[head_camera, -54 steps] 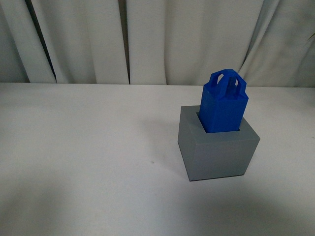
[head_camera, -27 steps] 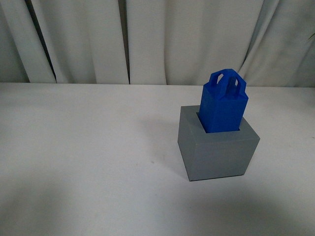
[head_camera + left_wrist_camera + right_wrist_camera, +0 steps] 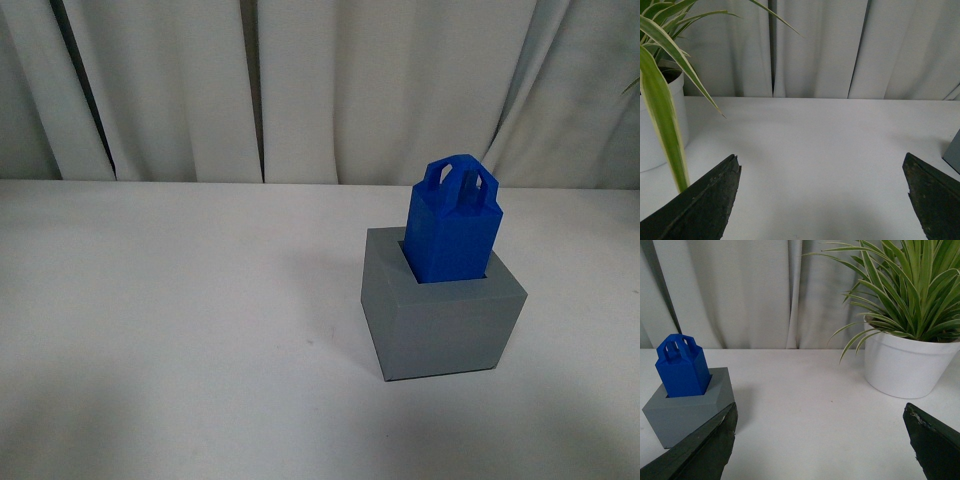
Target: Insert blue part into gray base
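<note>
The blue part (image 3: 452, 225) stands upright in the square recess of the gray base (image 3: 440, 320), right of the table's middle in the front view, its loop handle on top. The right wrist view shows the same pair, blue part (image 3: 682, 367) seated in the gray base (image 3: 687, 412). My right gripper (image 3: 821, 412) is open with only bare table between its fingers, apart from the base. My left gripper (image 3: 821, 165) is open and empty too; a sliver of the gray base (image 3: 953, 152) shows at that view's edge. Neither arm appears in the front view.
A white table (image 3: 180, 300) carries everything, with pale curtains (image 3: 330, 80) behind. One potted plant in a white pot (image 3: 905, 360) stands beyond the right gripper, another potted plant (image 3: 660, 115) close by the left gripper.
The front view's framing has shifted slightly, so the block and base sit a little lower in the picture. The blue part stays in the base.
</note>
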